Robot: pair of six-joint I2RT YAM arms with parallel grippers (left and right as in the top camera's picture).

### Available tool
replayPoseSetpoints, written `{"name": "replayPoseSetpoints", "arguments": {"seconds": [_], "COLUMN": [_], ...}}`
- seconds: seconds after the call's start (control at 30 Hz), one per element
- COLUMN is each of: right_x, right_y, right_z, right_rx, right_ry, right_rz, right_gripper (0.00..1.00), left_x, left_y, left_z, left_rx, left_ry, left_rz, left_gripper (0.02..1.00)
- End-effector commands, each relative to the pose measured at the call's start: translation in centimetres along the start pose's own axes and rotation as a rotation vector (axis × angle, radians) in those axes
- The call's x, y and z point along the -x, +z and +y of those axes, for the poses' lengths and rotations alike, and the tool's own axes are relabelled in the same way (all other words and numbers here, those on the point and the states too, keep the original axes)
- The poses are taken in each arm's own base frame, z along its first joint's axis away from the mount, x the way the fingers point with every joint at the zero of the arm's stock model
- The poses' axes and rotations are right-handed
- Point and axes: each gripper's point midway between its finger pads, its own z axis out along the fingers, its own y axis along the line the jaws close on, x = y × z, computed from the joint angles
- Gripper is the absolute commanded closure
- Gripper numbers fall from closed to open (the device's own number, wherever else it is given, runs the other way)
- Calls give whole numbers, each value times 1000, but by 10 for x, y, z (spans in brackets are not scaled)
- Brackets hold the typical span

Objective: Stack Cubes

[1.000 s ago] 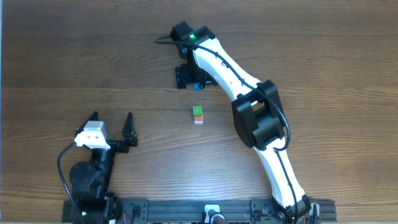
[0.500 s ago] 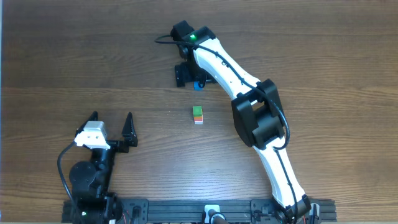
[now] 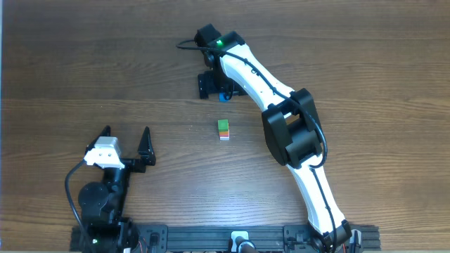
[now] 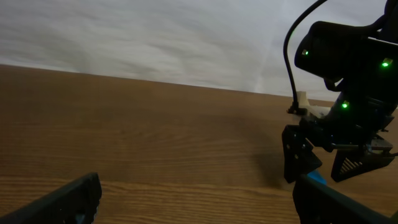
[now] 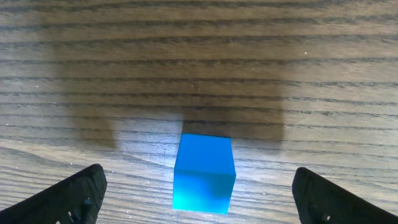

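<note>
Hovering over the wooden table (image 3: 365, 56), the right gripper (image 3: 214, 86) spreads its fingers wide, with the blue cube (image 5: 204, 173) directly beneath it, between the two fingers and touching neither. A stack with a green cube (image 3: 223, 126) on top of an orange-red cube and a pale cube (image 3: 223, 135) at the bottom stands nearer the arm's base than the gripper. The left gripper (image 3: 126, 137), also spread open and holding nothing, sits well apart from both.

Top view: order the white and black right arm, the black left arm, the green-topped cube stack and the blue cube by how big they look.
1. white and black right arm
2. black left arm
3. green-topped cube stack
4. blue cube, partly hidden by the right arm, so its last place is unsure
</note>
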Motion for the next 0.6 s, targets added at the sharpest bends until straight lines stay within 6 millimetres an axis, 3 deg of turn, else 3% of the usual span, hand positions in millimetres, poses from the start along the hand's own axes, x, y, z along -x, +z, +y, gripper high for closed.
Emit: {"name": "replayPoseSetpoints", "arguments": {"seconds": [0.03, 0.17, 0.6], "right_x": [-5, -6, -5], "right_y": [15, 20, 21], "right_z": [-5, -6, -2], "right_rx": [-8, -13, 6], "right_ry": [24, 29, 36], "right_rz": [36, 46, 45], "right_gripper": [53, 88, 481], "left_x": [-2, -2, -2], "left_y": [0, 0, 0], "left_z": [-3, -3, -3], "left_rx": [-16, -16, -16], "left_ry": [15, 15, 15], "left_rz": [1, 1, 1], "left_gripper": [18, 20, 18]}}
